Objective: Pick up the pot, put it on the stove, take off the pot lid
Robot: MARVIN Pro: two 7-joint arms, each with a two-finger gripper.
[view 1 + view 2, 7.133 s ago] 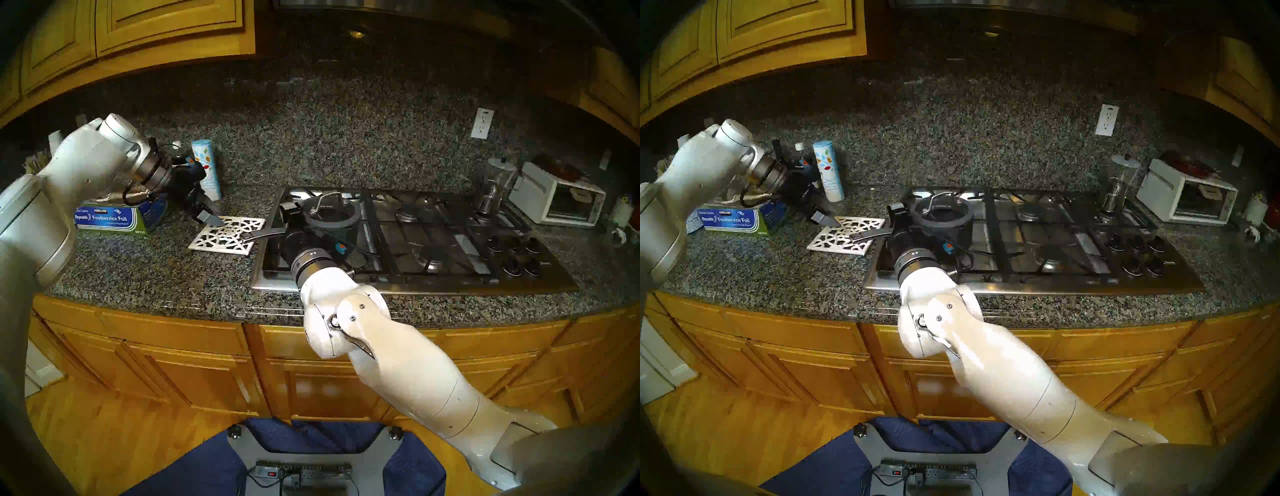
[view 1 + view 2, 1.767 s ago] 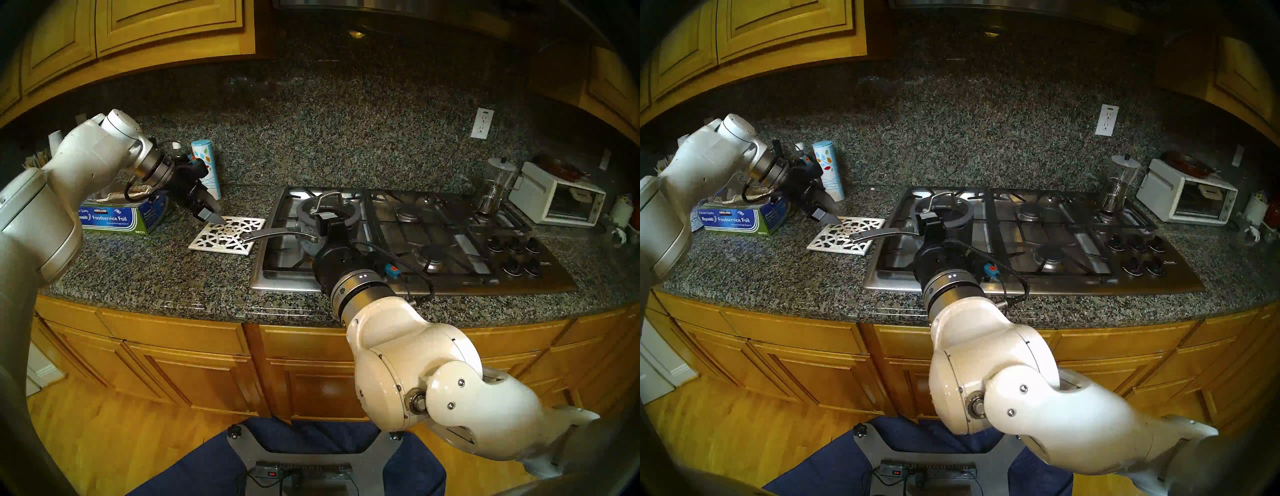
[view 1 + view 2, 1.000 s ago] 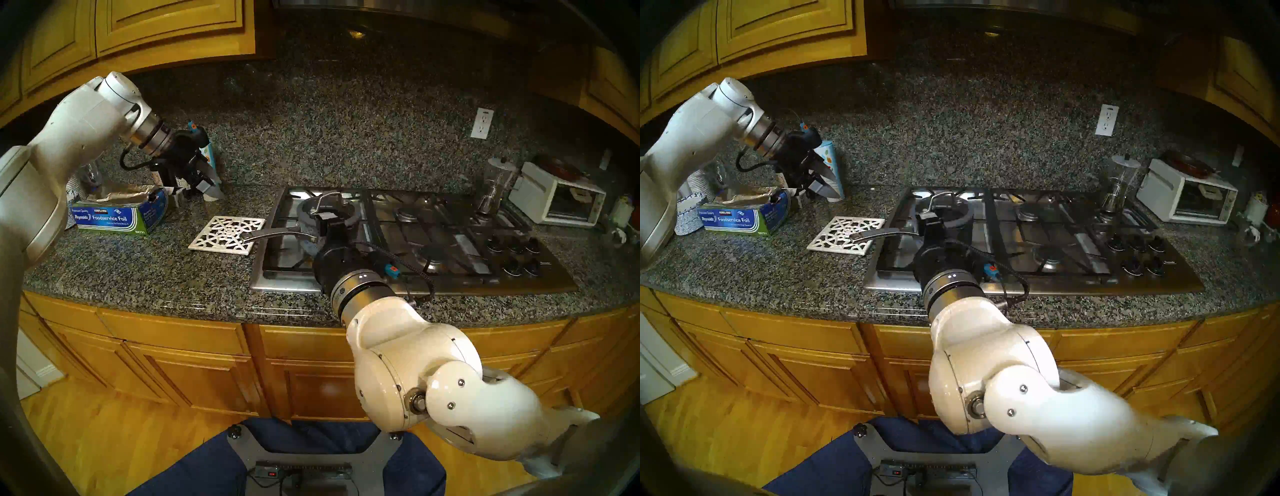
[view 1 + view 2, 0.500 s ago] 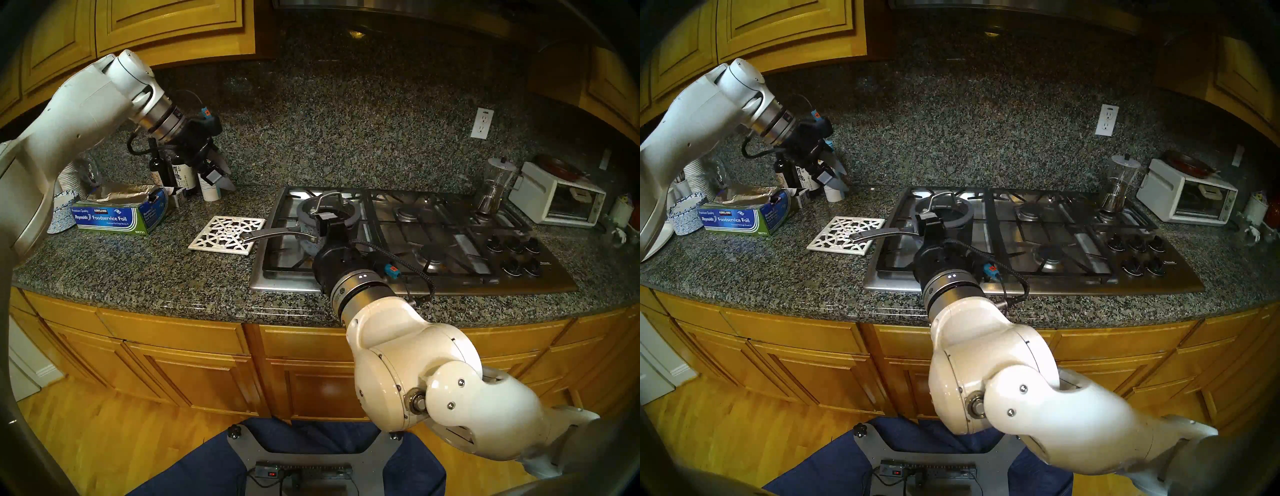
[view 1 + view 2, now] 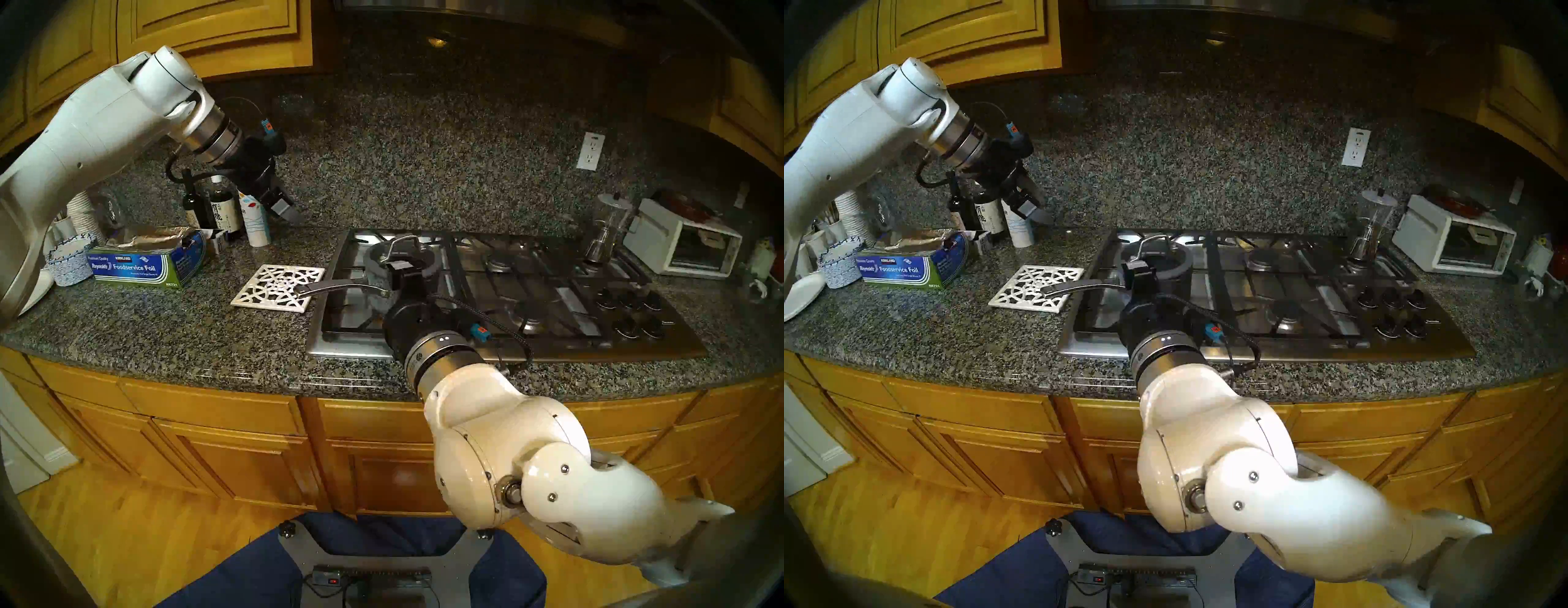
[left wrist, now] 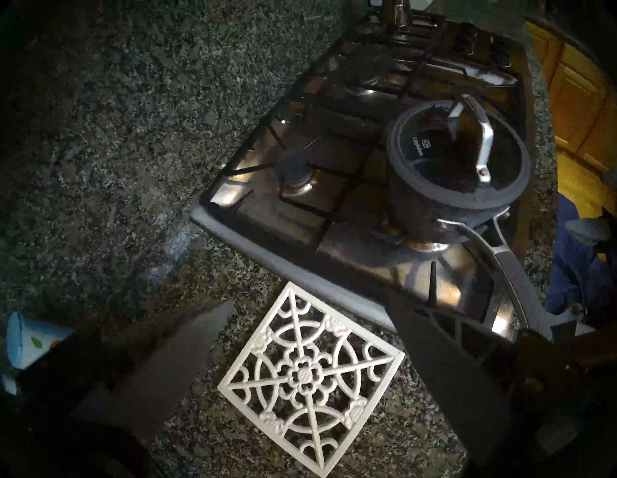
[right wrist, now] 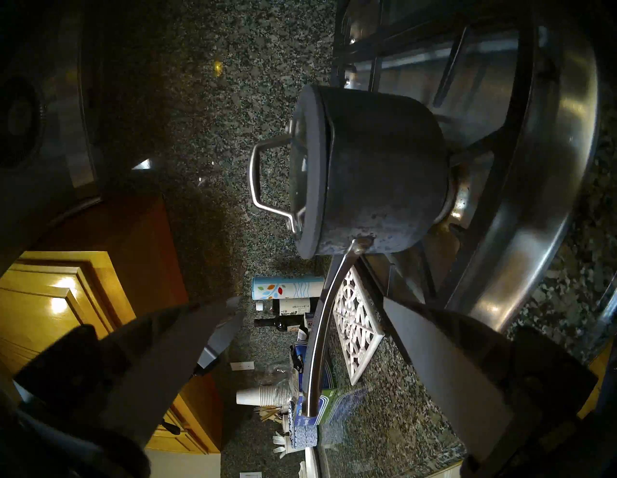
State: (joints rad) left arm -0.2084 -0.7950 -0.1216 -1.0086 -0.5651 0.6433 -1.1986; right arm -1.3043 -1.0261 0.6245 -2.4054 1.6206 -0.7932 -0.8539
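The dark speckled pot (image 5: 375, 282) stands on the front-left burner of the steel stove (image 5: 551, 297), and its long steel handle (image 5: 335, 288) points left over the counter. The glass pot lid (image 6: 457, 157) sits on the pot (image 6: 417, 207), loop handle up. My right gripper (image 5: 399, 280) is open just in front of the pot and hides part of it. In the right wrist view the pot handle (image 7: 320, 333) runs between the spread fingers without touching them. My left gripper (image 5: 286, 210) hangs open and empty above the counter, behind the trivet.
A white lattice trivet (image 5: 278, 288) lies left of the stove, under the handle's tip. Further left are a foil box (image 5: 144, 265), bottles (image 5: 220, 208), a tall canister (image 5: 256, 223) and paper cups. A coffee maker (image 5: 606, 229), a toaster oven (image 5: 683, 244) and the black knobs (image 5: 632, 314) are on the right.
My left arm has risen and moved slightly right, from low at the trivet's back-left edge, its gripper still open. The right arm has also moved; the pot and lid have not.
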